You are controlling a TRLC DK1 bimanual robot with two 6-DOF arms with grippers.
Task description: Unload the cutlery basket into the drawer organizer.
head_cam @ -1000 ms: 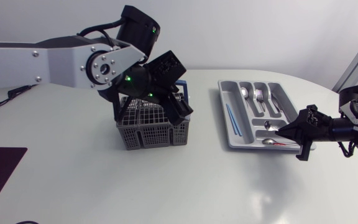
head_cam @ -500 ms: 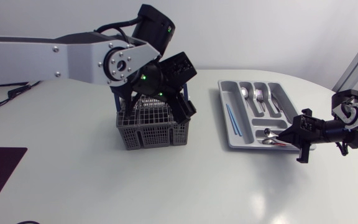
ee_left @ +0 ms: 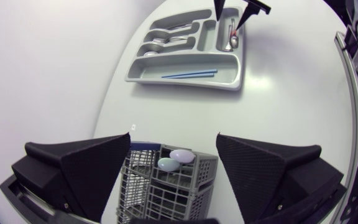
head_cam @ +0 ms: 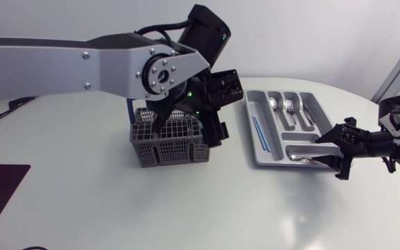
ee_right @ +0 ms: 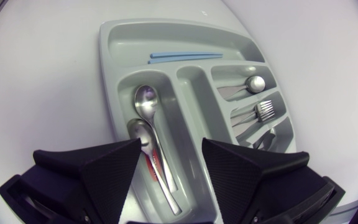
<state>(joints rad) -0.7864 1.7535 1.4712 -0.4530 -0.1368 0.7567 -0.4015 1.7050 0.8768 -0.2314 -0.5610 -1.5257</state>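
A white counter carries everything, and the organizer serves as the landmark. At the organizer's near end, the right end effector is held with its fingers apart and nothing between them. It is poised over the compartment where two spoons already lie, one with a reddish handle. The left end effector is seen well apart from the organizer, on the side of its long compartment. Its fingers are likewise spread wide and empty, and nothing is touched by them. Directly below it stands the basket, in which two pale rounded ends, probably spoon bowls, are seen upright in one cell. This cutlery is judged light, rigid and smooth, so slipping is likely under a loose pinch. A hold across the upper part that stands free of the grid is advised, followed by a straight lift so that the basket is not dragged along.
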